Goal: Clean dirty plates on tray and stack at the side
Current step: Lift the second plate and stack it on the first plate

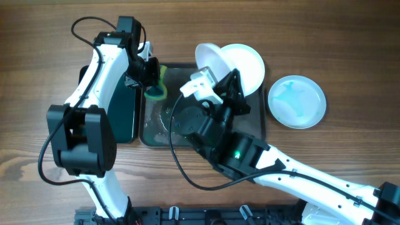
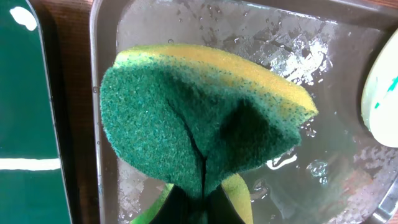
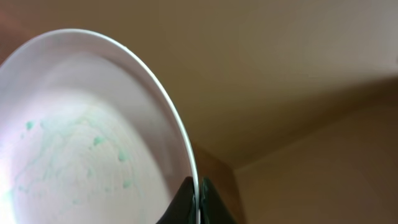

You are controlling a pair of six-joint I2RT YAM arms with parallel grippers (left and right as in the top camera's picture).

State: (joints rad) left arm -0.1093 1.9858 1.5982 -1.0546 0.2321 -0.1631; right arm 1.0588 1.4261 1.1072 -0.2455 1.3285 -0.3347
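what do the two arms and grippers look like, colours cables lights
Both have white tubular links and bulky black joint housings. The left arm has a thin black cable looping beside it; the right arm has one too, plus a small green light on a black joint. The left gripper and right gripper have dark fingers.

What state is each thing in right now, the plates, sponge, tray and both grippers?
Held plate: tilted up, rim pinched by right gripper, faint teal specks on it.
Far plate: lying at the far right corner of the tray, looks plain white.
Table plate: flat on table right of tray, teal smeared.
Sponge: folded, squeezed in left gripper over tray.
Tray: wet.
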